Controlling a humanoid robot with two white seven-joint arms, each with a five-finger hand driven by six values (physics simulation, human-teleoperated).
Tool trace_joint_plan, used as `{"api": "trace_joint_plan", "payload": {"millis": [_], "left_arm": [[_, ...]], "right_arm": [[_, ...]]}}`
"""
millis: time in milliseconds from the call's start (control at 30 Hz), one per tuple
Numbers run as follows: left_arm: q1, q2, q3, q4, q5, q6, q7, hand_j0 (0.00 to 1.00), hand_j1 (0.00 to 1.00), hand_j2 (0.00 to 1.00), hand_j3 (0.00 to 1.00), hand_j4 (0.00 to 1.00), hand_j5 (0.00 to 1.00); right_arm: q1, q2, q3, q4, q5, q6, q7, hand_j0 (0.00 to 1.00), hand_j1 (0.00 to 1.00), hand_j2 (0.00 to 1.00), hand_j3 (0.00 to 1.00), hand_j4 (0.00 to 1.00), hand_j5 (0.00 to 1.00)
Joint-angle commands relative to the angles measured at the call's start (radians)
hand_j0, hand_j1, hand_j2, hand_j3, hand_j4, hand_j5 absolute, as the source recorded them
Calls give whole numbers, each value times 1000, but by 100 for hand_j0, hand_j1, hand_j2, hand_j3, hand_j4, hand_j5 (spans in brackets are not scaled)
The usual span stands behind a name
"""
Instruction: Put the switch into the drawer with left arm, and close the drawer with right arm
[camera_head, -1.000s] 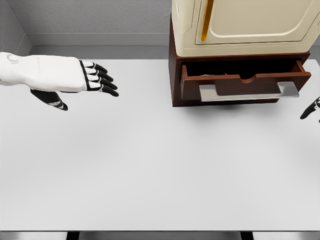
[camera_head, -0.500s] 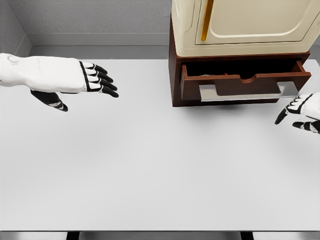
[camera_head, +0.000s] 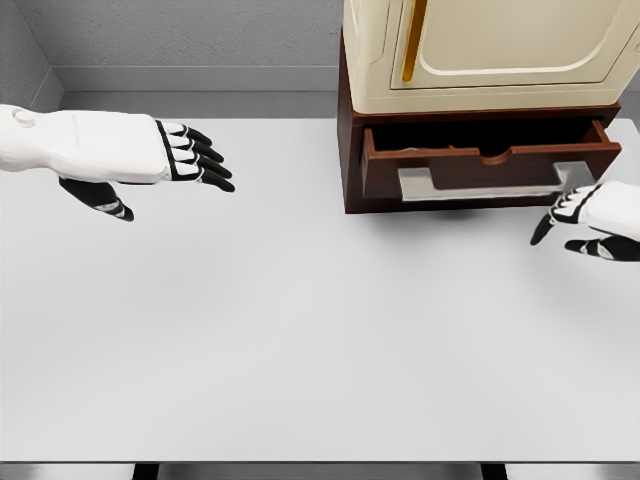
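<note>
- Right hand (camera_head: 590, 215) has moved in from the right edge over the last second and now sits just near of the drawer (camera_head: 490, 165), by the right end of its pale handle (camera_head: 485, 185); its fingers are loosely spread and hold nothing.
- Left hand (camera_head: 185, 155) has barely shifted: it hovers over the far left of the worktop (camera_head: 300, 330), well apart from the cabinet (camera_head: 350, 150), fingers stretched out flat and empty.
- Switch: none lies on the worktop. A thin reddish edge shows inside the left part of the open drawer, but it is too small to say whether that is the switch.
- My reading is that placing is done or skipped, and that closing is the step in hand, with the right hand lining up to push the drawer front inward.
- Drawer and its surround are dark brown wood with a scooped notch in the top edge; the handle is a flat, pale grey bar.
- Above sits a cream, glossy box (camera_head: 490, 50) with rounded panels and a yellow strip.
- Worktop is matte white, smooth and rectangular.
</note>
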Motion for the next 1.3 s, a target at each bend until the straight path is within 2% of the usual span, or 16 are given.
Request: {"api": "trace_joint_plan", "payload": {"millis": [0,367,500,600,1267], "left_arm": [[0,0,4,0,5,3,0,100,100,100,100,100,100],[0,0,4,5,5,3,0,100,100,100,100,100,100],[0,0,4,7,5,3,0,100,100,100,100,100,100],[0,0,4,7,7,3,0,100,100,100,100,100,100],[0,0,6,14,5,3,0,100,100,100,100,100,100]], "right_arm": [[2,0,8,7,-4,2,-3,59,59,59,59,59,59],[-115,36,91,62,7,2,-3,60,60,60,60,60,60],[-133,53,94,73,7,2,-3,60,60,60,60,60,60],[-186,57,147,94,7,2,-3,60,60,60,60,60,60],[-357,129,284,209,35,2,-3,61,61,61,61,61,61]]}}
